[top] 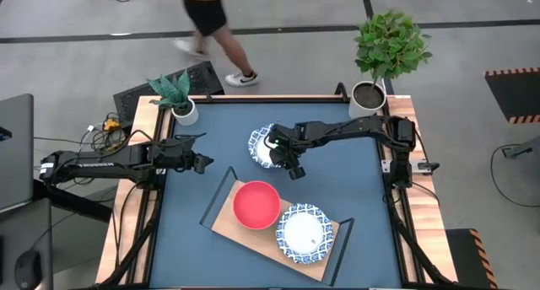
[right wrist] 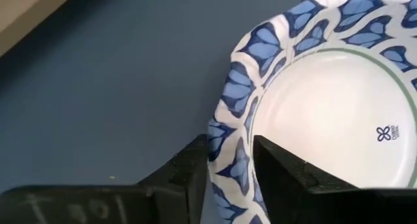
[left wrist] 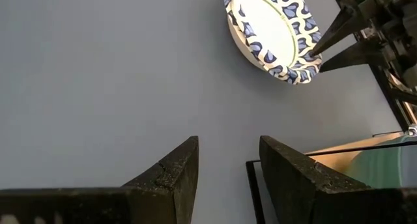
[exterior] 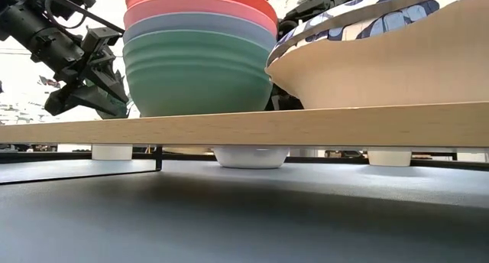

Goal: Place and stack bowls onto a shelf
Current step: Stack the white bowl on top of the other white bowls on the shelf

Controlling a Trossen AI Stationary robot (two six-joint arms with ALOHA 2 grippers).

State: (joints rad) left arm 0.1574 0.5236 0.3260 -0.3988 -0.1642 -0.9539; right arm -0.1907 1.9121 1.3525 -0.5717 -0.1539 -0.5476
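While shelf [top: 253,235] is lying lower centre of high view, pink-red bowl [top: 256,203] is sitting stacked on pink, blue-grey and teal-green bowls [exterior: 195,79] at its left part, patterned bowl [top: 304,232] resting just right of stack. Farther up, second patterned bowl [top: 263,147] is sitting on dark tabletop [top: 337,180] at frame centre; right gripper [top: 275,149] is closing on its rim, jaws narrowly apart around rim. Left gripper [top: 205,163] is hovering centre-left, jaws parted, gripping nothing.

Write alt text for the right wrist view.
The right gripper is closing on the blue-patterned rim of a white bowl, one finger inside the rim and one outside. The dark blue tabletop fills most of the rest of the view.
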